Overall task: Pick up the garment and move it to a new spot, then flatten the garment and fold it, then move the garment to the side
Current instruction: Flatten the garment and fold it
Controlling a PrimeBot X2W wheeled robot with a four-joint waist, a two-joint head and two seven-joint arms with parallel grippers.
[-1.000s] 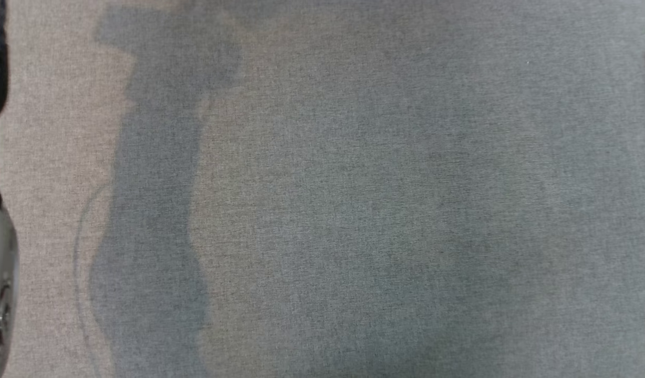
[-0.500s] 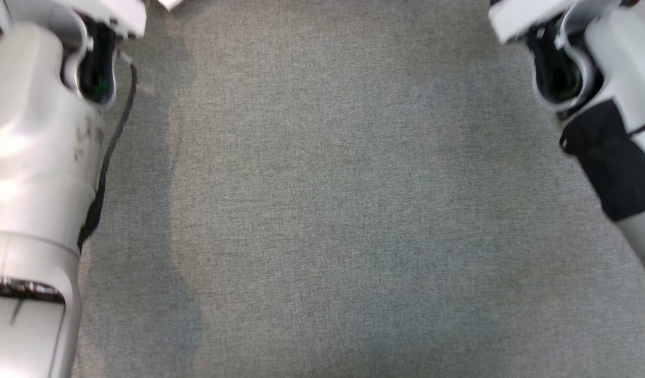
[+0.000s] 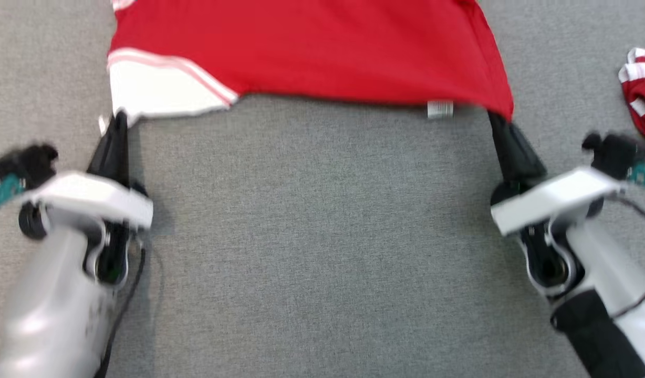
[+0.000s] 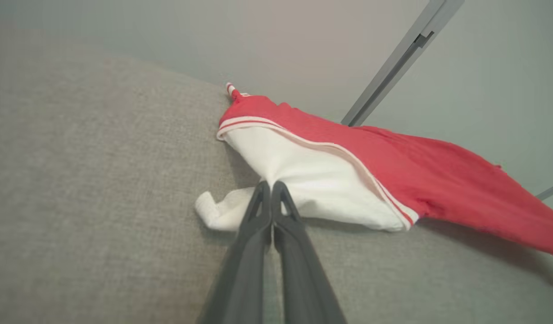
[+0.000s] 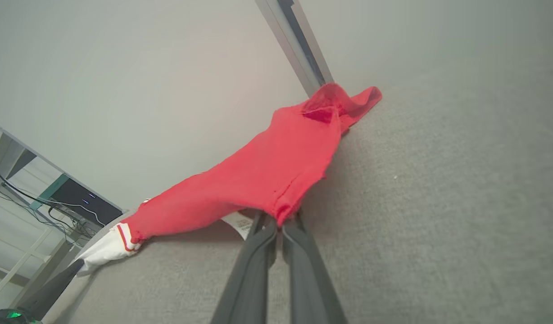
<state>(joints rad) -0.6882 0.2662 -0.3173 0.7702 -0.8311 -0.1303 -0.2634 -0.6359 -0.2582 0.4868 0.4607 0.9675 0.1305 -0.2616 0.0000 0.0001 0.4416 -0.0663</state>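
The head view has shifted, bringing in the left gripper [image 3: 117, 122] clamped on the white corner and the right gripper [image 3: 498, 123] clamped on the red corner of the garment [image 3: 312, 47], stretched between them over the grey surface [image 3: 322, 236]

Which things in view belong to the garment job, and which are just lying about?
In the job:
- red garment with a white panel
- left gripper, shut on its white corner
- right gripper, shut on its red corner
- grey cloth surface underneath

Lying about:
- red and white cloth at the head view's right edge
- metal post behind
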